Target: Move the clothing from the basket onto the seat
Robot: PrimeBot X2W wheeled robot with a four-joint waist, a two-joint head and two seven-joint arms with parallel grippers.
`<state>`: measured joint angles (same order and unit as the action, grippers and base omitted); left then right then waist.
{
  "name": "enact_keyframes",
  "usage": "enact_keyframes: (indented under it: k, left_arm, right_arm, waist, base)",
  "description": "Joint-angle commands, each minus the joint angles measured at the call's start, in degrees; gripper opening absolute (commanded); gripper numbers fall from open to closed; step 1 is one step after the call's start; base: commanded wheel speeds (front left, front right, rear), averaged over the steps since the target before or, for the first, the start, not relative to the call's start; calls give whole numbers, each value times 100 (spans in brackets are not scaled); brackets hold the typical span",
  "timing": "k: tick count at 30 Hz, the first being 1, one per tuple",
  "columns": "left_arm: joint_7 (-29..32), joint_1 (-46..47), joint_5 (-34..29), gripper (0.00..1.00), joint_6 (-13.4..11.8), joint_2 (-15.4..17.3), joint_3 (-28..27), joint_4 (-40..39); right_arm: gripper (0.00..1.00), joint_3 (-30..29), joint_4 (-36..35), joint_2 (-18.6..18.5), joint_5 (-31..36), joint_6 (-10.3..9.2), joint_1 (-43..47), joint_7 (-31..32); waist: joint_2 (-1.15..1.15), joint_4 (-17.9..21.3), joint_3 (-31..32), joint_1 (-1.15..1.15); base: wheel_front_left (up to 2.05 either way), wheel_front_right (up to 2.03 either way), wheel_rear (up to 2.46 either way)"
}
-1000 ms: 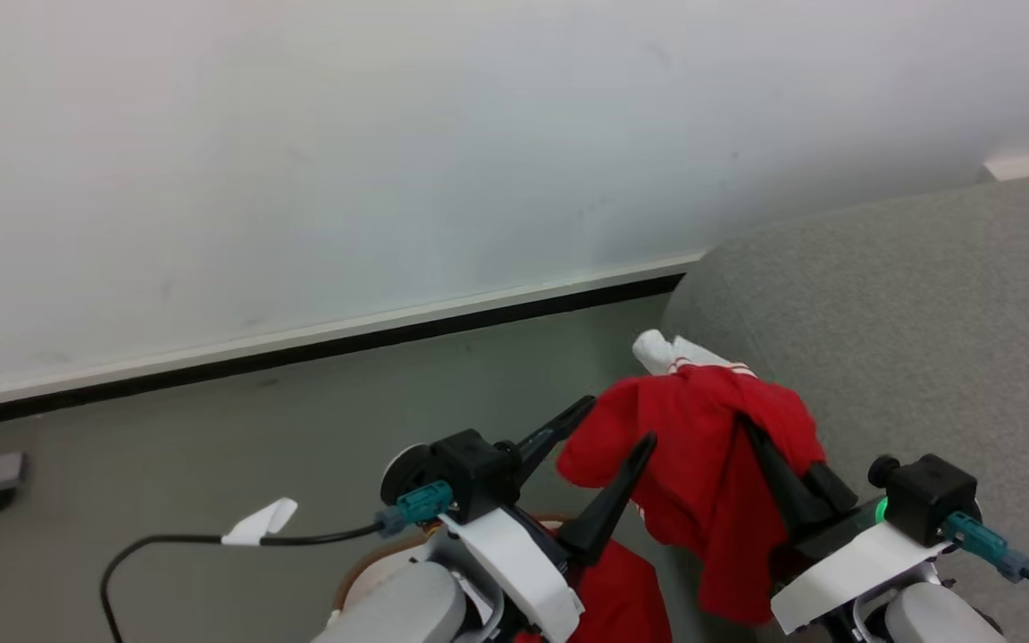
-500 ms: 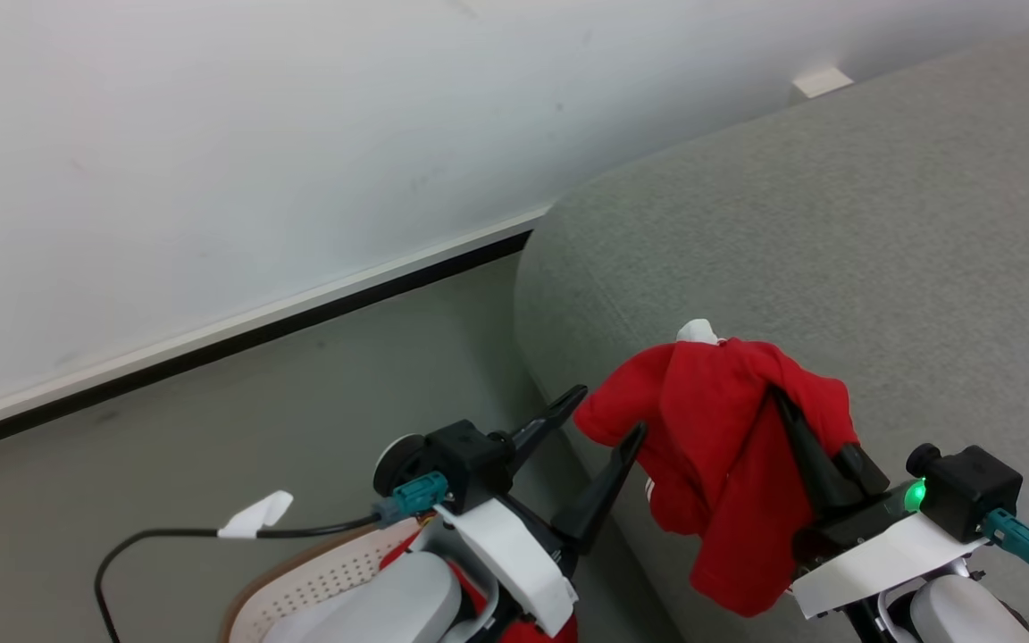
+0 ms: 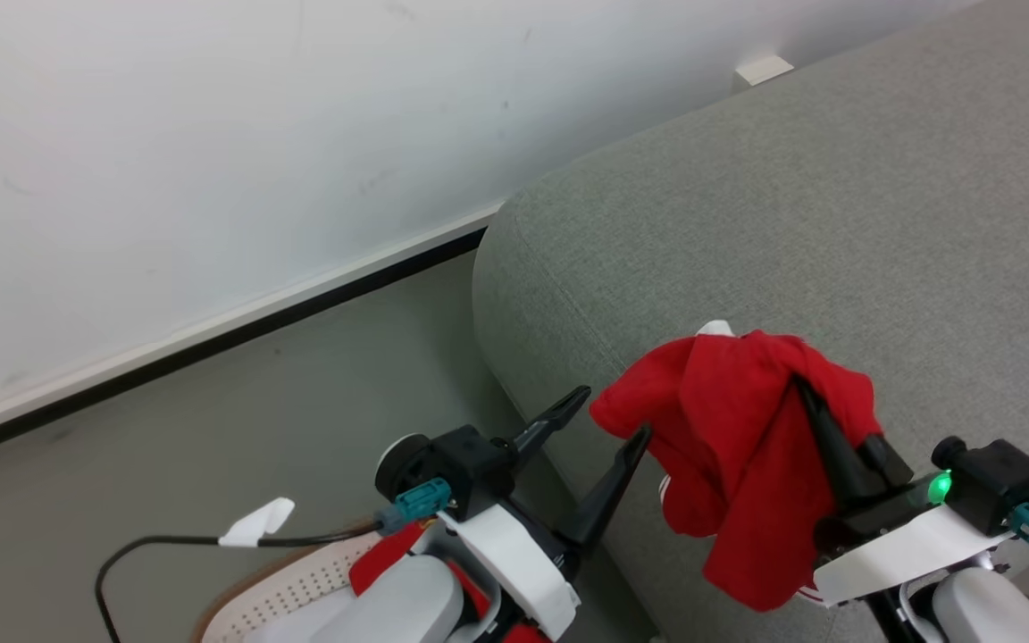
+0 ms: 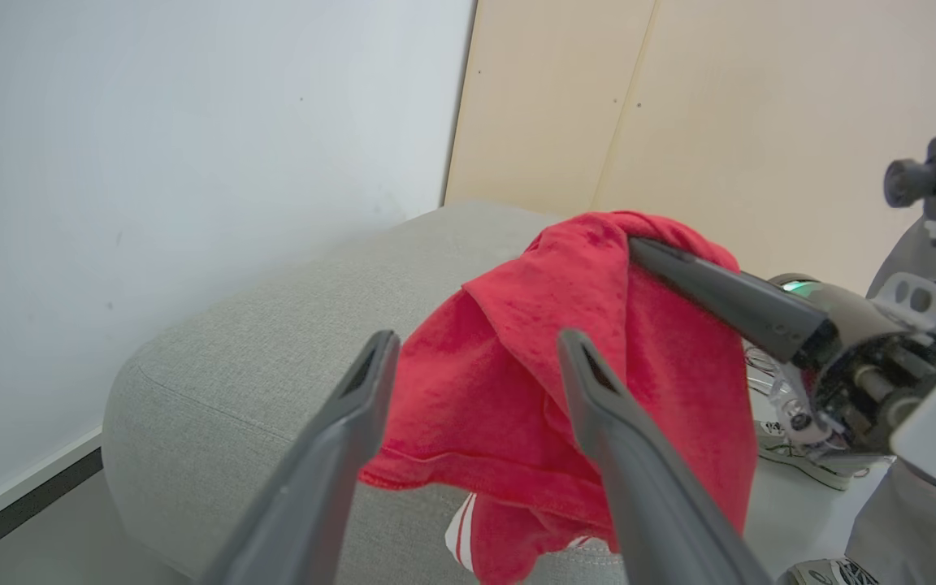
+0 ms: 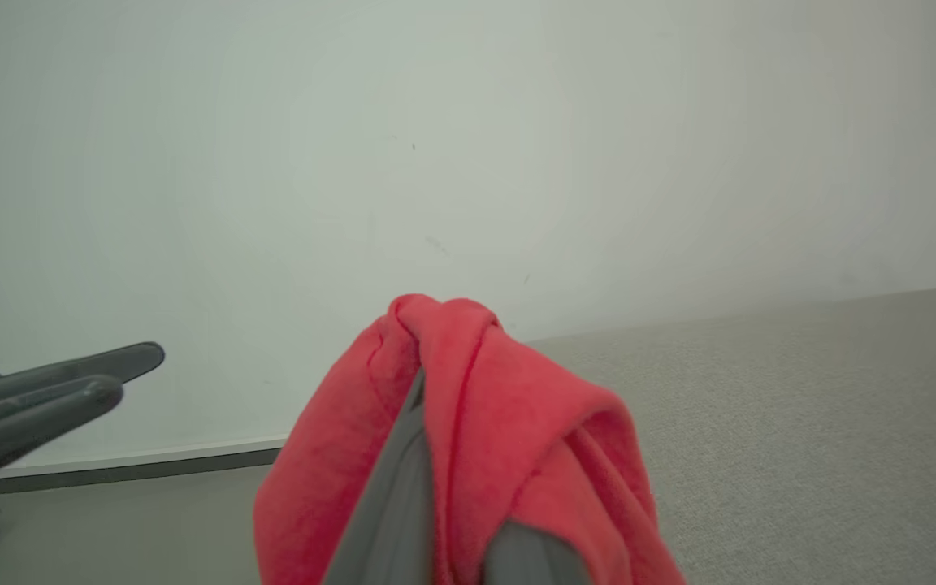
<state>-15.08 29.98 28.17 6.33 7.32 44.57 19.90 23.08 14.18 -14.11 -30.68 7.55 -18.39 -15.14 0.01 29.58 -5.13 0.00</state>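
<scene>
Nearest, the basket (image 3: 300,585) holds red clothing (image 3: 385,555) left to move, the left gripper (image 3: 613,413) hangs above it with fingers spread and empty, and beyond, the right gripper (image 3: 800,393) pinches one garment (image 3: 729,446) bunched over the seat (image 3: 747,223) edge, not yet laid down, long axis near vertical, hem pointing down.

Soft, even indoor light around me, with no hard shadows and no glare on the white wall (image 3: 211,134). Head view is sharp; in my right wrist view the close fingers (image 5: 391,512) go soft — out of focus.
</scene>
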Motion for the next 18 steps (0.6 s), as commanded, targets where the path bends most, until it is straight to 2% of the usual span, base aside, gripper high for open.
enact_keyframes:
  k: [1,8,13,18]
  left_arm:
    - [-12,23,-131,100,12,15,-6,-28]
    - [-6,272,-267,100,57,109,64,-107]
    - [50,511,-338,100,67,203,145,-166]
    - [117,746,-365,100,82,289,173,-258]
  right_arm:
    - [0,-68,-57,-66,86,-12,-114,0]
    - [0,-427,-15,-287,39,-12,-792,0]
    - [0,-646,235,-677,-9,-12,-1540,0]
    - [0,-657,809,-1154,16,-13,-2451,0]
  waist:
    - [-1,-50,-112,0]
    - [-1,-354,-716,0]
    - [-1,-650,-1236,0]
    - [-1,-947,-1717,0]
  base:
    - [0,0,0]
    - [0,0,0]
    - [0,0,0]
    - [0,0,0]
